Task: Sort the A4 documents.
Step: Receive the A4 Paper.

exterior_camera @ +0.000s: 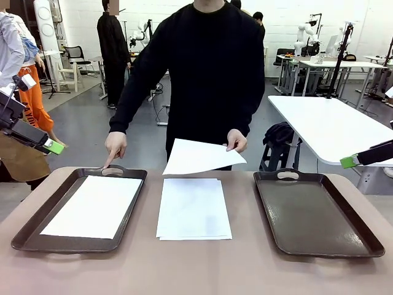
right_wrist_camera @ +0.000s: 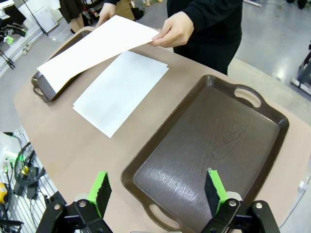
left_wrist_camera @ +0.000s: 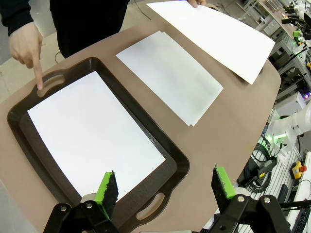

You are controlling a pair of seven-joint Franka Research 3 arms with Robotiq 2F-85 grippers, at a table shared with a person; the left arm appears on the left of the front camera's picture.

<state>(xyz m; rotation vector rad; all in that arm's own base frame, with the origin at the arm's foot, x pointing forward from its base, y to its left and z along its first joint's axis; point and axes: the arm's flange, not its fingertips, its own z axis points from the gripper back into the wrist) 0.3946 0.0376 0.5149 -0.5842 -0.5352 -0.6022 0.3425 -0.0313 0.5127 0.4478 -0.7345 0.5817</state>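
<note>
The left tray (right_wrist_camera: 41, 85) is largely hidden in the right wrist view beneath the held sheet (right_wrist_camera: 97, 46); a corner and one handle are left showing. The holding hand (exterior_camera: 236, 140) is pinched on one corner of that sheet, and in the left wrist view it is cut off by the top edge. The sheet is held in the air, tilted, above the far end of the stack (exterior_camera: 193, 209). How many sheets are in the stack cannot be told; two slightly offset edges are made out at its near side. In the front view each gripper is cut by a picture edge, one green pad being seen of each. From its wrist the left gripper (left_wrist_camera: 165, 187) is seen with jaws apart and nothing between them, above the near rim of the left tray; the right gripper (right_wrist_camera: 157, 189) is equally spread and holds nothing, above the near end of the right tray (right_wrist_camera: 214, 141)

The tray sheet (exterior_camera: 95, 206) is laid flat within the left tray's rim, brown floor being exposed at its near side. The pointing hand (exterior_camera: 115, 146) is set with its forefinger down at that tray's far handle. The stack is laid on the table (exterior_camera: 245, 270) between the trays, touching neither, with a bare strip at either side. The right tray's glossy floor is exposed from rim to rim
</note>
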